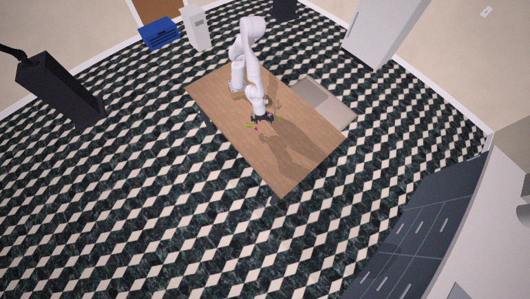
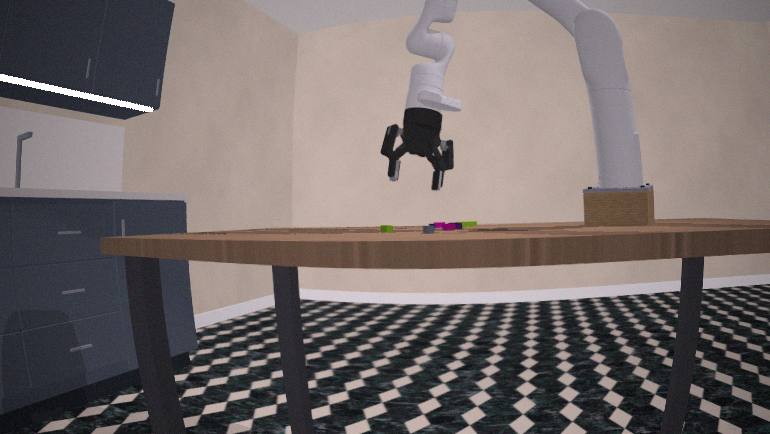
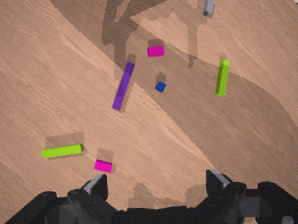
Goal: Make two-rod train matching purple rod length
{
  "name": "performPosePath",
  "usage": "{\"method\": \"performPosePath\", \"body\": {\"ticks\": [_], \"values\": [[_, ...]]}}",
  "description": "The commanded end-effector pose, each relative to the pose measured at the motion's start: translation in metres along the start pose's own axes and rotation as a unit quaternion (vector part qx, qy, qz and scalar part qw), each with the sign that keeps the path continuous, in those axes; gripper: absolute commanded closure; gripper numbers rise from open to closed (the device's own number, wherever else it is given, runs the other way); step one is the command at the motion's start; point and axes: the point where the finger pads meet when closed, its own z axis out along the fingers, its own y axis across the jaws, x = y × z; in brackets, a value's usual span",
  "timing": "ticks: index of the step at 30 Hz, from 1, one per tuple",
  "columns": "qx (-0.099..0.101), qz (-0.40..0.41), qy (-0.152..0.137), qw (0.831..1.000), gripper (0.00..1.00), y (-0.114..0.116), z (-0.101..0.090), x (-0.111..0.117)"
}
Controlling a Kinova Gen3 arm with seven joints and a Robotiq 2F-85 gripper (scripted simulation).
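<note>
Pincer (image 1: pixel 262 121) (image 2: pixel 415 184) (image 3: pixel 156 183) wide open, holding nothing; I should pinch the blue rod (image 3: pixel 160 87) squarely, gently, beside a lime rod (image 3: pixel 223 78).

Blue cabinet (image 1: pixel 159 34), dark floor-standing unit (image 1: pixel 55 89)

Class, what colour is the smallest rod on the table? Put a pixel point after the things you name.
Blue; the wrist view shows this rod (image 3: pixel 160 87) best.

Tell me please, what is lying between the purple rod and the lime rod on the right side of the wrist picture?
The blue rod lies between the purple rod and that lime rod; the wrist view shows it.
</note>
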Motion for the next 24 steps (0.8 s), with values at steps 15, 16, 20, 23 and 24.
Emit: {"method": "performPosePath", "body": {"ticks": [15,16,20,23,24], "values": [[0.090,-0.006,0.001,0.996,0.00,-0.047,-0.002,0.023],[0.091,-0.006,0.001,0.996,0.00,-0.047,-0.002,0.023],[0.091,-0.006,0.000,0.996,0.00,-0.047,-0.002,0.022],[0.091,-0.006,0.000,0.996,0.00,-0.047,-0.002,0.022],[0.091,-0.006,0.000,0.996,0.00,-0.047,-0.002,0.022]]}}
